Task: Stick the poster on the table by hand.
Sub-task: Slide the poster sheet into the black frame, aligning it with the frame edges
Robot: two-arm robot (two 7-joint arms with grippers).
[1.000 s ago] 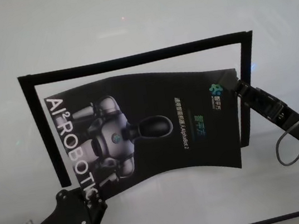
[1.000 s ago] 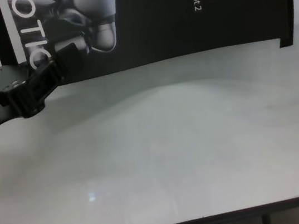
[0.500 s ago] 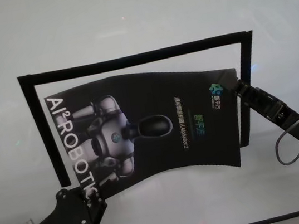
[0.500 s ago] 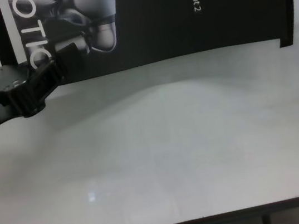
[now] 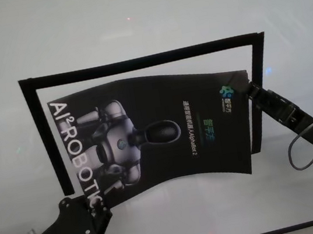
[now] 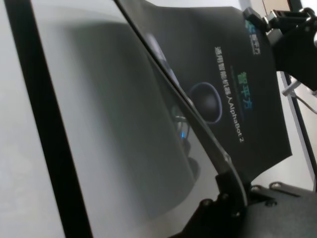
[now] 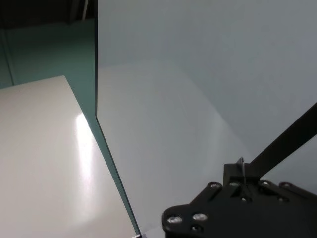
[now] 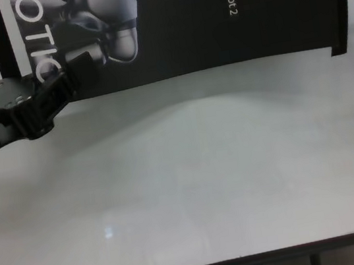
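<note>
The glossy black poster [image 5: 159, 134] with its grey-white robot figure and "AI ROBOTIC" lettering hangs bowed above the pale grey tabletop [image 5: 142, 19], each claw pinching one end.

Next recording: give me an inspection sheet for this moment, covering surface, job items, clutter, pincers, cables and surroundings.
Surface: table, pale grey, marked with a black three-sided frame outline.
Job items: poster held above the table, bowed, not yet flat; its shadow shows below in the chest view.
Clutter: nothing seen.
Pincers: left pincer shut on the poster's near left corner; right pincer shut on its far right corner.
Cables: a grey cable loops beside the right forearm, off the poster.
Surroundings: teal floor beyond the table edge in the right wrist view.
</note>
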